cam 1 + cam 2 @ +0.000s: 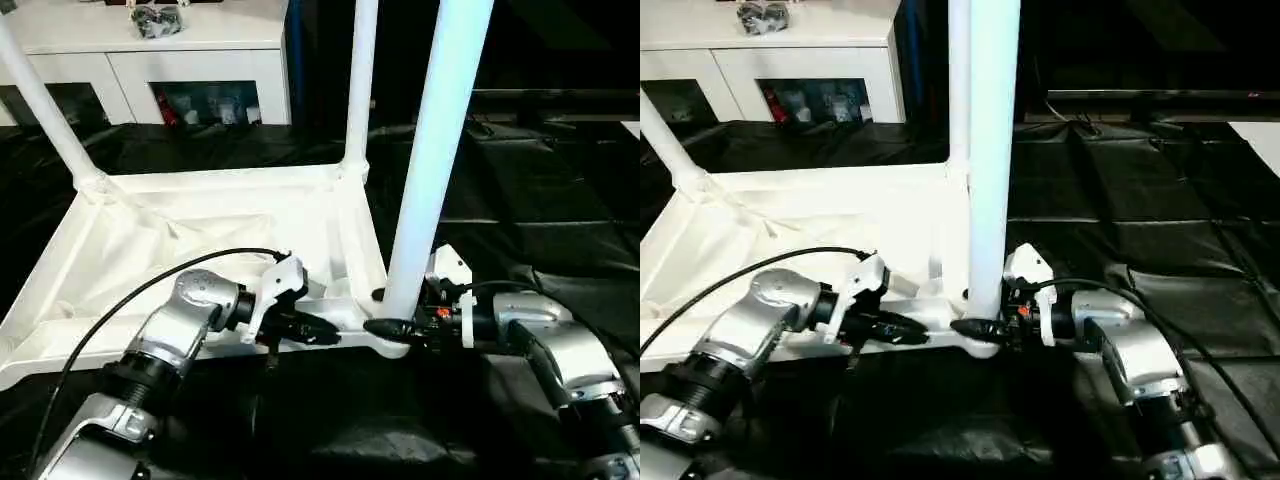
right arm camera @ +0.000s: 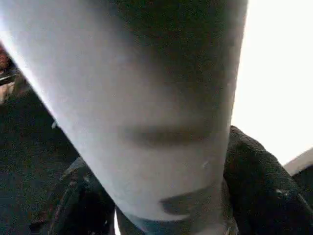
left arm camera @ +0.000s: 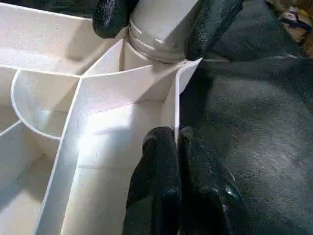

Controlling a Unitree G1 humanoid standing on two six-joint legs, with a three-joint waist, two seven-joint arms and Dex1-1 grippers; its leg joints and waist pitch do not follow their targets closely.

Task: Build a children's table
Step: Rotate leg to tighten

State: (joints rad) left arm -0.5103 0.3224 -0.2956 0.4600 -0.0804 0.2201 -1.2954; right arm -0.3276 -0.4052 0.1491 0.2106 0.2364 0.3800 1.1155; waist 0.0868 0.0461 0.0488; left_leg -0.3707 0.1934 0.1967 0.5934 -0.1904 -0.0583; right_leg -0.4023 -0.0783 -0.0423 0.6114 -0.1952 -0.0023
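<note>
Clamped around the base of the near leg [image 1: 432,150] standing in the tabletop's [image 1: 200,250] corner socket, the right gripper [image 1: 385,312] could tilt it loose if the left gripper [image 3: 177,161], pinching the rim, slips.

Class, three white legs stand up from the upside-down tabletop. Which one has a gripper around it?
The nearest leg, at the tabletop's near right corner: the right gripper clasps its base. The two far-corner legs stand free.
</note>
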